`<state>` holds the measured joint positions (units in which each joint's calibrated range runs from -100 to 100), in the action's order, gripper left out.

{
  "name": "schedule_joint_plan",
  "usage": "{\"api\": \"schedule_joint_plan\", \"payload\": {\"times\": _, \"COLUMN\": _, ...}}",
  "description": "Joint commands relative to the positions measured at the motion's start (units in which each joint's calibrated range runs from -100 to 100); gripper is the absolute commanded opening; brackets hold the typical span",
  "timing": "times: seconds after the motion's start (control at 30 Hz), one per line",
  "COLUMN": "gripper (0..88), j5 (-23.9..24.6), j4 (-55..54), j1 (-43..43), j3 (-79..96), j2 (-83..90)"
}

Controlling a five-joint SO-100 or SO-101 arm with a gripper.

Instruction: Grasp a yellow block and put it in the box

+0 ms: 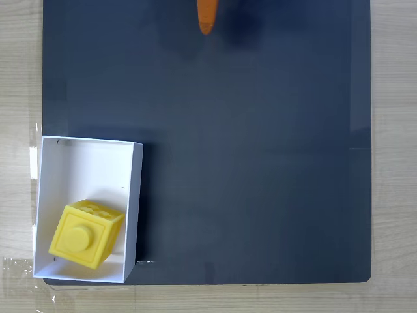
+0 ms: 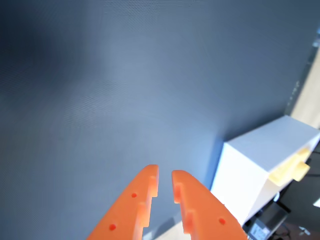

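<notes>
The yellow block (image 1: 85,235) lies tilted inside the white box (image 1: 85,171), in the box's near half, at the lower left of the fixed view. In the wrist view a yellow edge of the block (image 2: 291,169) peeks over the wall of the box (image 2: 248,172) at the right. My orange gripper (image 1: 206,19) is at the top middle of the fixed view, far from the box. Seen from the wrist, the gripper (image 2: 165,176) is shut over the dark mat, its fingers nearly touching with nothing between them.
A dark blue-grey mat (image 1: 247,150) covers most of the light wooden table (image 1: 394,130). The box sits at the mat's lower left corner, overlapping the wood. A dark object (image 2: 270,220) lies below the box in the wrist view.
</notes>
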<state>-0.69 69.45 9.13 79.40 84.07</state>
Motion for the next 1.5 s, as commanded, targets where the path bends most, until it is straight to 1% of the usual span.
{"api": "schedule_joint_plan", "payload": {"times": 0.0, "gripper": 3.1, "j5": -0.3, "j4": 2.3, "j1": 0.3, "j3": 10.6, "j2": 12.0}}
{"api": "schedule_joint_plan", "payload": {"times": 0.07, "gripper": 3.1, "j5": -0.3, "j4": 4.0, "j1": 0.2, "j3": 12.5, "j2": 15.6}}
{"api": "schedule_joint_plan", "payload": {"times": 1.47, "gripper": 3.3, "j5": 0.0, "j4": 4.8, "j1": 0.5, "j3": 12.2, "j2": 14.8}}
